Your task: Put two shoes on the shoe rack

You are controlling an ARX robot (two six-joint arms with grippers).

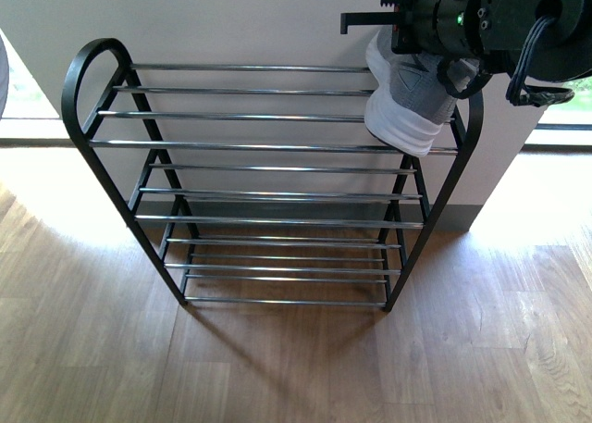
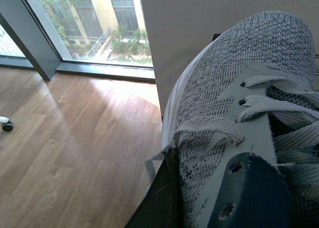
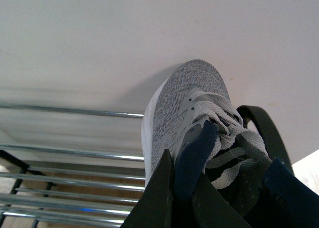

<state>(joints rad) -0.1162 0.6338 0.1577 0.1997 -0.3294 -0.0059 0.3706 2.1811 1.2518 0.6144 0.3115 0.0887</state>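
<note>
At the shoe rack (image 1: 92,155) (right end), right gripper (image 3: 185,188) clasps shoe (image 1: 407,94).

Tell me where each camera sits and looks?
Front: on the robot's body, facing the shoe rack and wall; the right arm shows.
Left wrist: on the left arm, looking along a held shoe toward a window; one black finger shows.
Right wrist: on the right arm, looking along another shoe toward the wall; right gripper shows.
Shared: front and right wrist both show rack and that shoe.

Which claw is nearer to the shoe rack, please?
Right. The right claw holds a shoe over the rack's top bars; the left claw, gripping the other shoe, is outside the front view.
</note>
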